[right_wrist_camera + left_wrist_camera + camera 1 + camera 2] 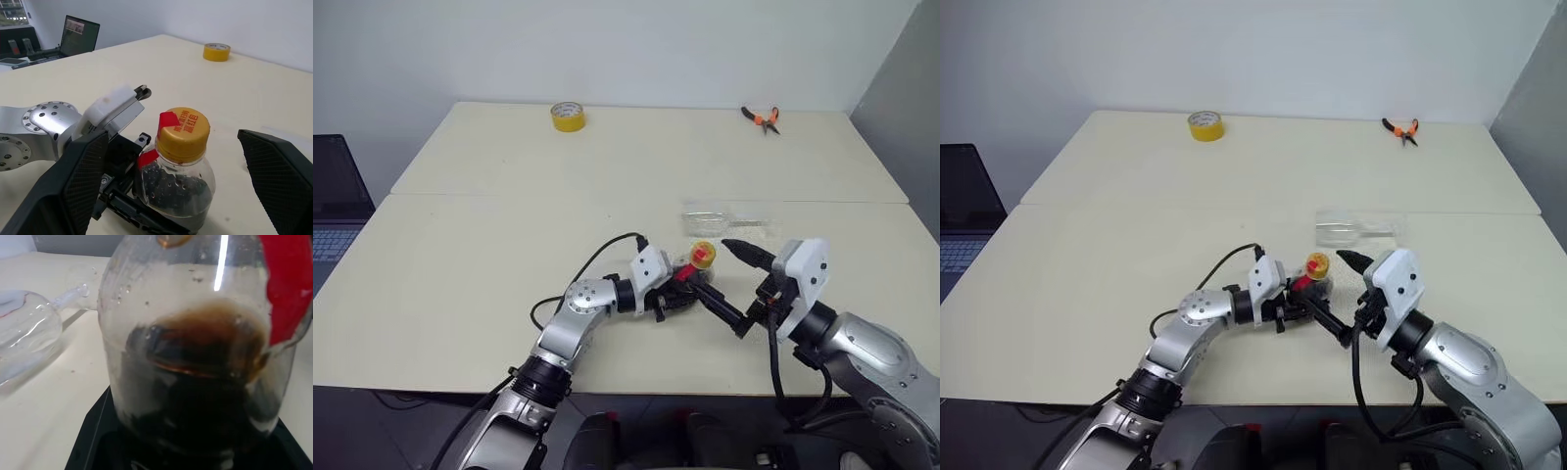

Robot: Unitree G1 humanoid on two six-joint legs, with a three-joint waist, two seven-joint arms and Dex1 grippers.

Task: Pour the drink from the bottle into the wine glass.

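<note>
Red characters are printed on the yellow-orange cap of the bottle (178,169), but they are too small to be read with certainty; a red label is wrapped at the neck below it. The bottle is pinched upright between the jaws of the left gripper (677,294), near the middle of the counter's (460,255) front half, and the dark drink (195,396) is seen filling its lower part, with droplets clinging to the clear wall above. The right gripper (171,196) is held just beside the bottle with its jaws spread wide, one black finger (78,181) on either side of it and neither touching. The wine glass (724,220) is laid on its side a little behind the bottle, toward the counter's right half; its outline is faint against the pale top, and in the left wrist view its bowl is cut off at the frame edge. The counter is made of two cream-coloured tops butted together, with a seam running across between them. A yellow tape roll (568,116) is set near the far edge, and orange-handled pliers (762,118) lie close to the far right corner. A plain white wall stands behind, and an open laptop (331,201) is partly cut off beyond the counter's left edge
</note>
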